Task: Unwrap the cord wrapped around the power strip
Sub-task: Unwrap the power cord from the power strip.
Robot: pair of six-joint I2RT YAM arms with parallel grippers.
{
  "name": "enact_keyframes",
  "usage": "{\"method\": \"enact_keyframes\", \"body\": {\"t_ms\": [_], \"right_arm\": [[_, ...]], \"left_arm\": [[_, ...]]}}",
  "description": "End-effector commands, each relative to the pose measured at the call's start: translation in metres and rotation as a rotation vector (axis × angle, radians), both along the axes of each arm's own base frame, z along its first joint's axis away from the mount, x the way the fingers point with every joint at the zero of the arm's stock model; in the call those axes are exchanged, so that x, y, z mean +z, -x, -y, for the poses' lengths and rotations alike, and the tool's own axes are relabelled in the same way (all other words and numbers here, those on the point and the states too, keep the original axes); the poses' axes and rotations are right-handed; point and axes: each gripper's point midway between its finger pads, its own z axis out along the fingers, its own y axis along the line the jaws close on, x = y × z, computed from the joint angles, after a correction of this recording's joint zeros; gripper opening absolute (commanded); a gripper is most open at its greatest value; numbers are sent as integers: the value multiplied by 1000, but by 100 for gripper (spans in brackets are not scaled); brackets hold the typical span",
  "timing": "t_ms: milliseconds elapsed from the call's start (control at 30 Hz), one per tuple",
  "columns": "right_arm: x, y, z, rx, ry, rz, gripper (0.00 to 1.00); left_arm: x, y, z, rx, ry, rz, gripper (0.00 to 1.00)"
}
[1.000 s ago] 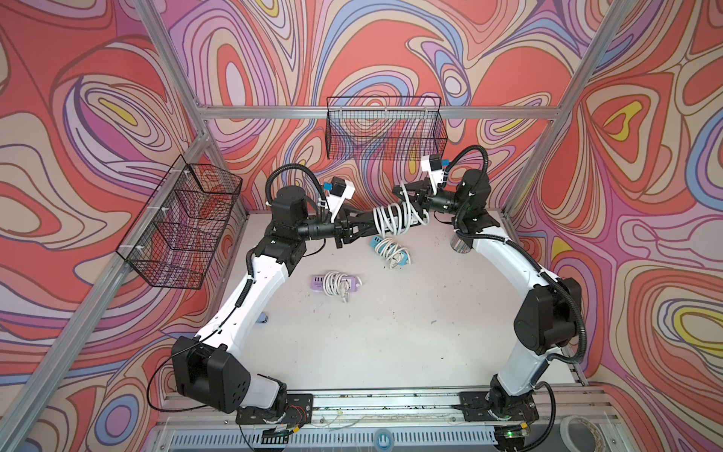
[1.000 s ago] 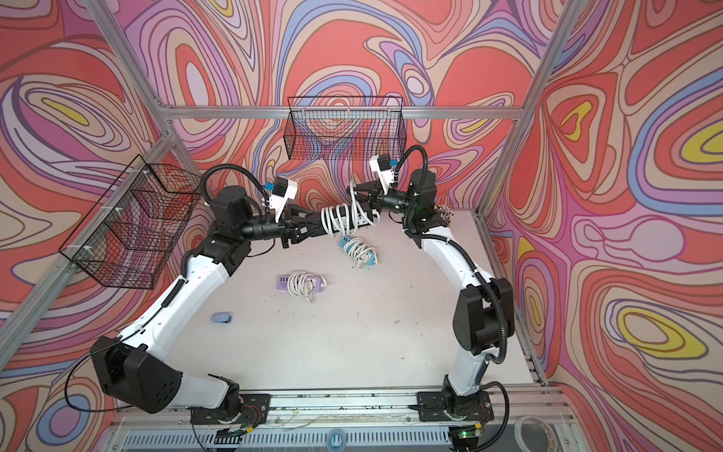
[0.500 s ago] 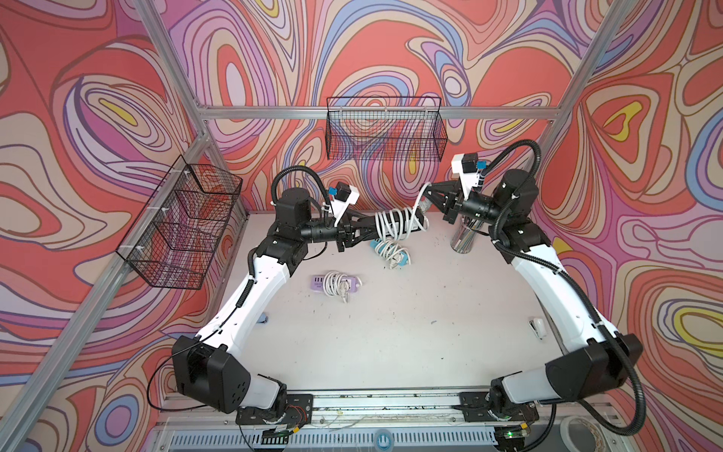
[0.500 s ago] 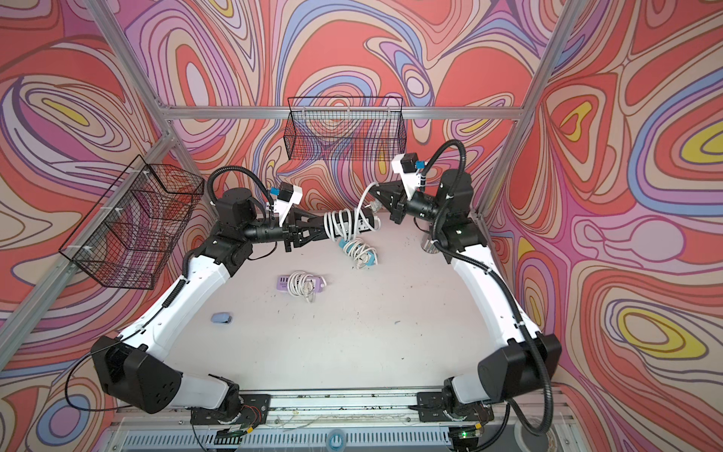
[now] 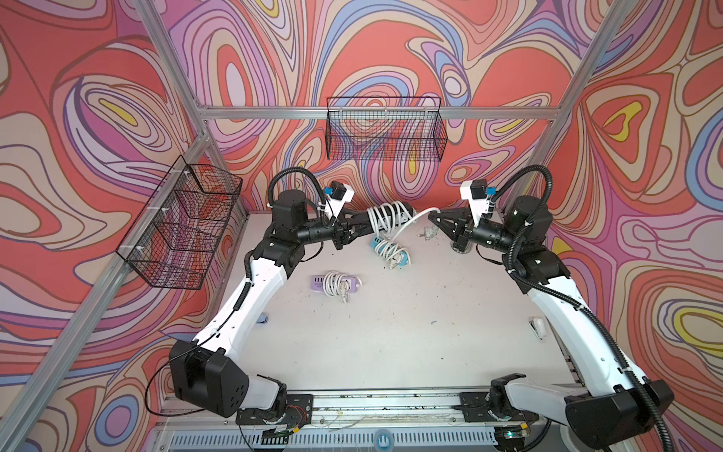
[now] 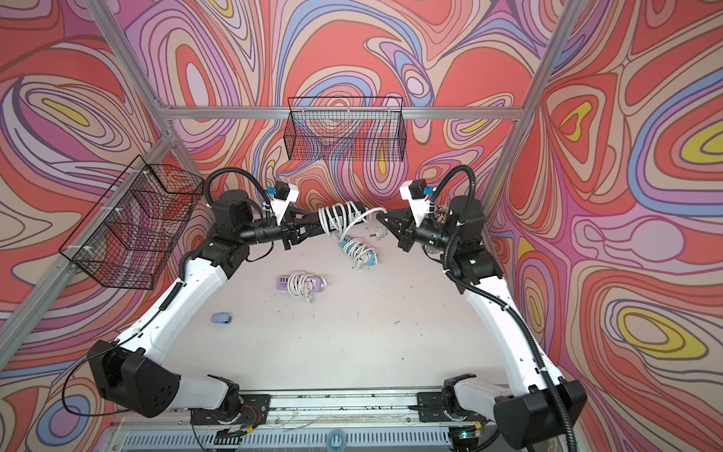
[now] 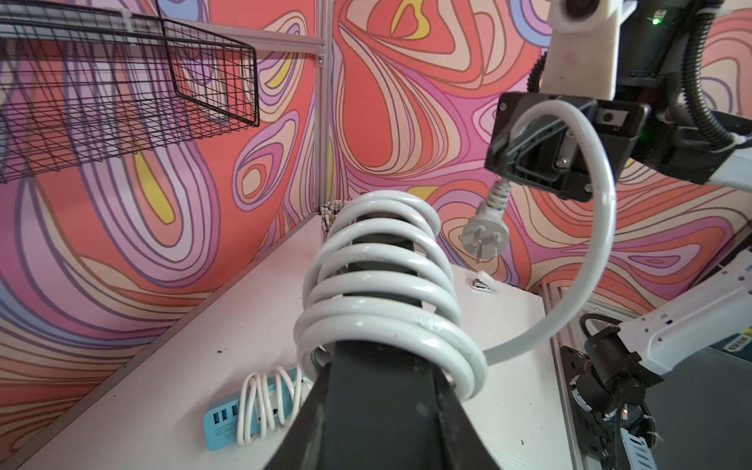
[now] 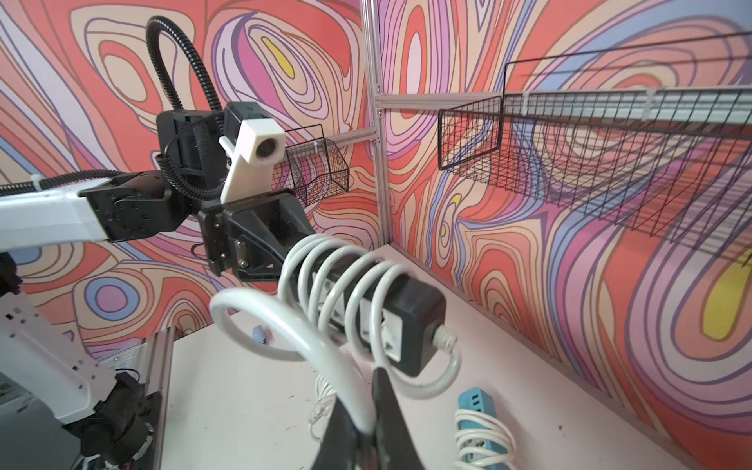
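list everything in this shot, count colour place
black power strip: 1, black, held in air
cord: 1, white, coiled around it, plug dangling
blue power strip: 1, blue, wrapped, back of table
purple power strip: 1, purple, wrapped, table middle
wire baskets: 2, black, back and side walls
small objects: 2, blue and white, table edges
clear container: 1, near right gripper
table: 1, whitish
left gripper: 1, black, shut on strip
right gripper: 1, black, shut on cord

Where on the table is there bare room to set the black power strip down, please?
The wide middle of the table, between the purple power strip and the front rail, is bare. The back is crowded: blue power strip, dangling plug.
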Motion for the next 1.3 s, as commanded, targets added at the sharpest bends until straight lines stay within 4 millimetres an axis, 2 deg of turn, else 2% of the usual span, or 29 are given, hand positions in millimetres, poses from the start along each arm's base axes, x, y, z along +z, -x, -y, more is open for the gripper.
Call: {"method": "enact_keyframes", "body": {"t_ms": [0, 267, 467, 1000, 1267], "right_arm": [[-2, 15, -4, 59, -23, -39, 0], [-15, 23, -10, 110, -39, -96, 0], [-35, 21, -18, 125, -29, -149, 0], [-127, -3, -58, 159, 44, -334, 0], [-177, -28, -72, 134, 56, -427, 0]], "left_arm": [[31, -1, -9, 55, 37, 129, 0], [35, -5, -16, 98, 54, 148, 0], [39, -8, -21, 125, 71, 159, 0], [54, -9, -36, 152, 135, 169, 0], [59, -5, -33, 126, 156, 161, 0]]}}
